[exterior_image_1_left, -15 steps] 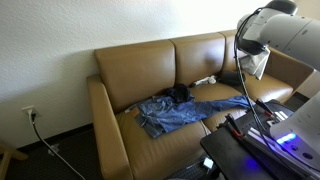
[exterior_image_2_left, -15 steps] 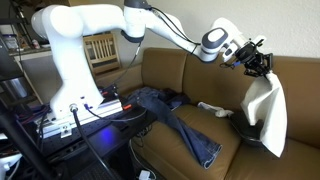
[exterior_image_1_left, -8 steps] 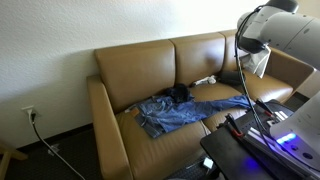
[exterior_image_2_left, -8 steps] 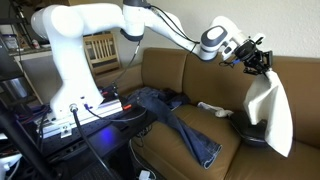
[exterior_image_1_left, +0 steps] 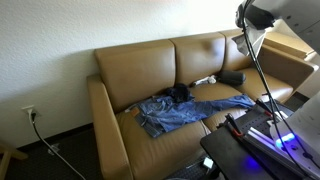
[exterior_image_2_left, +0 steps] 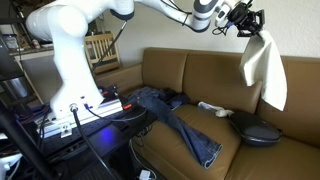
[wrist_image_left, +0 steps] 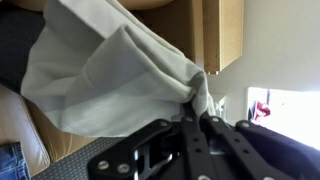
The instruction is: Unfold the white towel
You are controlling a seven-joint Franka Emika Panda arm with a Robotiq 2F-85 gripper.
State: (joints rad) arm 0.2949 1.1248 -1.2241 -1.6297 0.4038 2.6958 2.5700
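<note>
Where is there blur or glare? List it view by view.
Wrist view: the towel fills the upper left of the frame, close and soft in focus; a bright patch at right is blown out white; the gripper is nearly a dark silhouette. In an exterior view, the hanging towel is evenly lit and clear. In an exterior view, a purple light glows at lower right; the sofa looks clear.

White towel (exterior_image_2_left: 264, 66) hanging bunched, lifted high above sofa.

Pincer (exterior_image_2_left: 249, 21) clamped on white towel (exterior_image_2_left: 266, 66), hanging abv sofa (exterior_image_2_left: 200, 75), jeans (exterior_image_2_left: 182, 126) on seat
</note>
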